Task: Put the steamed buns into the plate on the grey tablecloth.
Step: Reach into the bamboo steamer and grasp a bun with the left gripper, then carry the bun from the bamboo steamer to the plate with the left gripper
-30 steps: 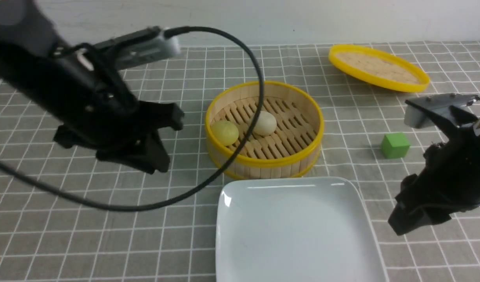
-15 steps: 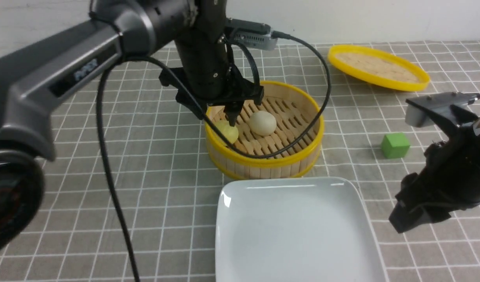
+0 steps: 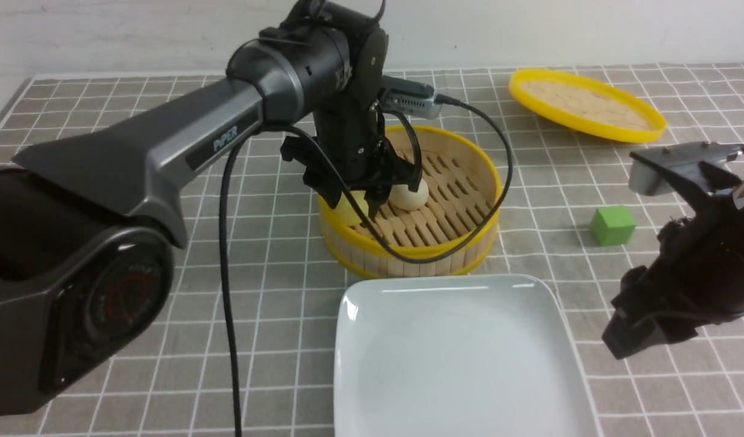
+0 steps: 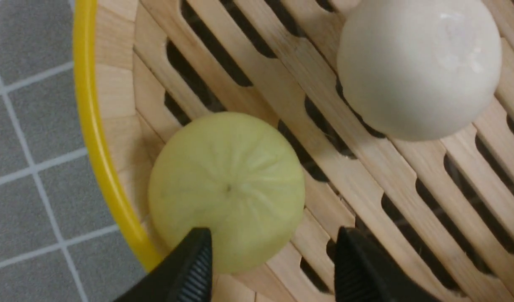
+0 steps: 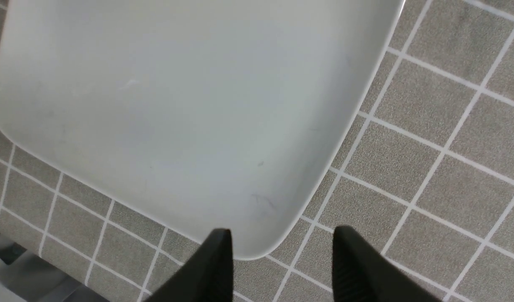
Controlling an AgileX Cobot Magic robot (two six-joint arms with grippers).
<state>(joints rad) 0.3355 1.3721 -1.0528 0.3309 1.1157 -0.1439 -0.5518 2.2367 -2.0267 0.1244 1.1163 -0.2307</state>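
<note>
Two steamed buns (image 3: 411, 195) are owed to the plate (image 3: 463, 364), which sits nearest me at 6 o'clock and lies bare, so I judge the task barely begun. My right gripper (image 5: 282, 247) hangs over the plate's near corner at about 4 o'clock, jaws apart with nothing between them, idle.

Past the plate, at 12 o'clock, stands the bamboo steamer (image 3: 432, 258) with both buns on its slats. The yellow bun (image 4: 226, 191) rests against the wall at the steamer's 9 o'clock, and the white bun (image 4: 418, 67) lies near it toward 3 o'clock, apart from it. My left gripper (image 4: 272, 243) is down inside the steamer with its jaws spread and gripping nothing. One finger overlaps the yellow bun's edge and the other stands over bare slats.

This is the reach for the yellow bun. The next move, I think, calls for a small shift toward 9 o'clock so the bun sits squarely between the fingers. Then I lower, close gently, and carry it back to 6 o'clock. The steamer wall leaves the outer finger little room.

The grey tablecloth (image 3: 268, 291) lies flat, gridded in white. A green cube (image 3: 613, 225) sits at the steamer's 3 o'clock, the lid (image 3: 584, 106) at 1 o'clock, and a pale wall (image 3: 529, 30) closes the far side.
</note>
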